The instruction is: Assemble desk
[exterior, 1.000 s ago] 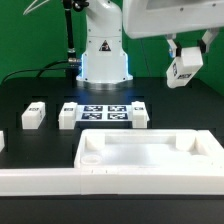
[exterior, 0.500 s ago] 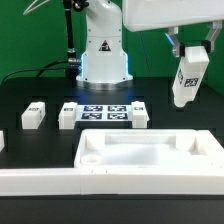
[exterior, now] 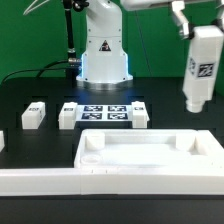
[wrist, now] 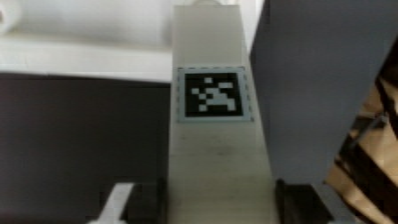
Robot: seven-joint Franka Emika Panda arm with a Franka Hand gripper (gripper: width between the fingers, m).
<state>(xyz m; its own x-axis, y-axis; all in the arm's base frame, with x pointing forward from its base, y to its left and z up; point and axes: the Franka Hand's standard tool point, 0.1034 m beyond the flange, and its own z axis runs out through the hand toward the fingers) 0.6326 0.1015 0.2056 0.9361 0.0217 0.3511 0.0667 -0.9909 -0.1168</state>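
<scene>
My gripper (exterior: 193, 27) is at the exterior view's upper right, shut on a white square-section leg (exterior: 201, 68). The leg hangs upright in the air, tag facing the camera, above and behind the right far corner of the desk panel (exterior: 150, 152). The panel lies flat at the front with its raised rim and round corner sockets up. In the wrist view the leg (wrist: 215, 110) runs away from my gripper (wrist: 210, 205), with a finger on each side of it. Loose legs (exterior: 33, 114) (exterior: 68, 113) (exterior: 139, 113) lie on the black table.
The marker board (exterior: 104, 113) lies between the loose legs, in front of the robot base (exterior: 103, 55). A long low white border rail (exterior: 38, 182) runs along the front left. Another white piece (exterior: 2, 142) shows at the left edge.
The gripper has turned the held leg from tilted to upright, and the leg has grown larger in the exterior view and shifted toward its right.
</scene>
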